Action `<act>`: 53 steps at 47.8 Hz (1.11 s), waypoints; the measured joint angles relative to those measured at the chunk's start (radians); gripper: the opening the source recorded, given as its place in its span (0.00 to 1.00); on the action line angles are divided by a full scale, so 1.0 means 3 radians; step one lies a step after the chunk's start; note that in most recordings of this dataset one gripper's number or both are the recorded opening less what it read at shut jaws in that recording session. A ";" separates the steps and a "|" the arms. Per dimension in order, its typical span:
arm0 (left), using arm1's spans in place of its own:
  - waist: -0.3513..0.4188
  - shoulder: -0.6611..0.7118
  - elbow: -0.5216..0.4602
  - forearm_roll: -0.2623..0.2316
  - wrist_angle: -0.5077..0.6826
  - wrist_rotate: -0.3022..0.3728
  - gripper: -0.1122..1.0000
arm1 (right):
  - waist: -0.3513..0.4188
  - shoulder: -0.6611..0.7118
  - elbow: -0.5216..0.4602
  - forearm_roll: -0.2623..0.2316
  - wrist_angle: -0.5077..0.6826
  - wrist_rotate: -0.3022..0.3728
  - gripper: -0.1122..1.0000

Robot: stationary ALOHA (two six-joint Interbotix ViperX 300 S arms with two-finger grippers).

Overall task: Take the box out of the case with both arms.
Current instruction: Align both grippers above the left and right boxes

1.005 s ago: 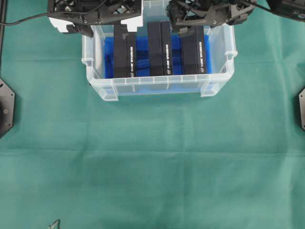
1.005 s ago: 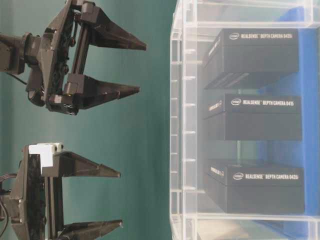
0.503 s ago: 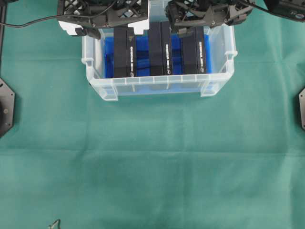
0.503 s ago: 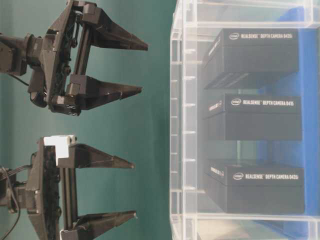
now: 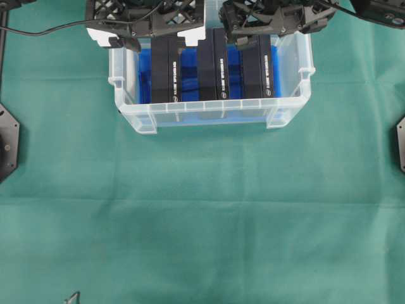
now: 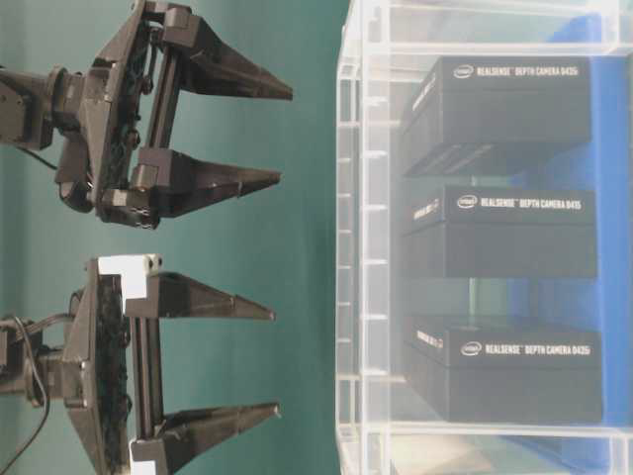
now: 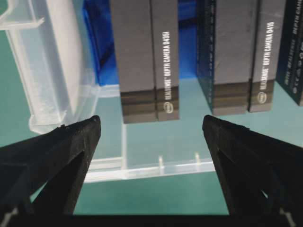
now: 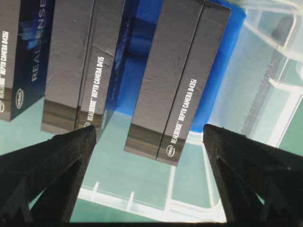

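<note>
Green cloth (image 5: 209, 215): covers the whole table surface, faint creases running across its middle. Lighting: even, soft shadows only. Black octagonal mounts (image 5: 7, 142) at the left and right edges. Black cable (image 5: 44, 26), upper left.

1. Overhead view: looks straight down from well above the green cloth (image 5: 209, 215), with the case (image 5: 212, 114) at the top edge and the arms cropped there.
2. Table-level view: set low and close and turned on its side, it looks through the clear wall of the case (image 6: 361, 297) at three boxes (image 6: 499, 233).
3. Left wrist view: peers down between the left gripper (image 7: 151, 130) fingers, very near the case rim.
4. Right wrist view: does the same between the right gripper (image 8: 149, 135) fingers.
5. All four views share the boxed case.
</note>
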 measured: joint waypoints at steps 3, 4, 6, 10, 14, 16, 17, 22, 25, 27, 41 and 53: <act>0.0000 0.0020 -0.0020 -0.0005 0.0000 0.0036 0.90 | 0.0000 0.0000 0.0000 0.0000 0.0000 0.0000 0.97; 0.0000 0.0020 -0.0026 -0.0005 -0.0005 0.0041 0.90 | 0.0000 0.0000 0.0000 0.0000 0.0000 0.0000 0.97; 0.0000 0.0031 -0.0036 0.0000 0.0000 0.0041 0.90 | 0.0000 0.0000 0.0000 0.0000 0.0000 0.0000 0.97; 0.0000 0.0051 -0.0056 0.0000 0.0000 0.0056 0.90 | 0.0000 -0.0005 0.0000 0.0000 0.0000 0.0000 0.97; 0.0000 0.0051 -0.0056 -0.0005 0.0000 0.0056 0.90 | 0.0000 0.0000 0.0000 0.0000 0.0000 0.0000 0.97; 0.0000 0.0051 -0.0056 -0.0005 0.0000 0.0046 0.90 | 0.0000 0.0000 0.0000 -0.0005 0.0000 0.0000 0.97; 0.0000 0.0051 -0.0056 0.0000 -0.0005 0.0046 0.90 | 0.0000 0.0000 0.0000 0.0000 0.0000 0.0000 0.97; 0.0000 0.0051 -0.0056 -0.0005 -0.0005 0.0046 0.90 | 0.0000 0.0000 0.0000 0.0000 0.0000 0.0000 0.97; 0.0005 0.0051 -0.0061 0.0000 0.0000 0.0046 0.90 | 0.0000 0.0000 0.0000 0.0000 0.0000 0.0000 0.97; 0.0005 0.0051 -0.0056 -0.0005 -0.0005 0.0046 0.90 | 0.0000 0.0000 0.0000 0.0000 0.0000 0.0000 0.97; 0.0010 0.0051 -0.0056 0.0000 0.0000 0.0061 0.90 | 0.0000 0.0000 0.0000 0.0000 0.0000 0.0000 0.97; 0.0010 0.0051 -0.0056 0.0000 -0.0005 0.0072 0.90 | 0.0000 0.0010 0.0000 0.0000 0.0000 0.0000 0.97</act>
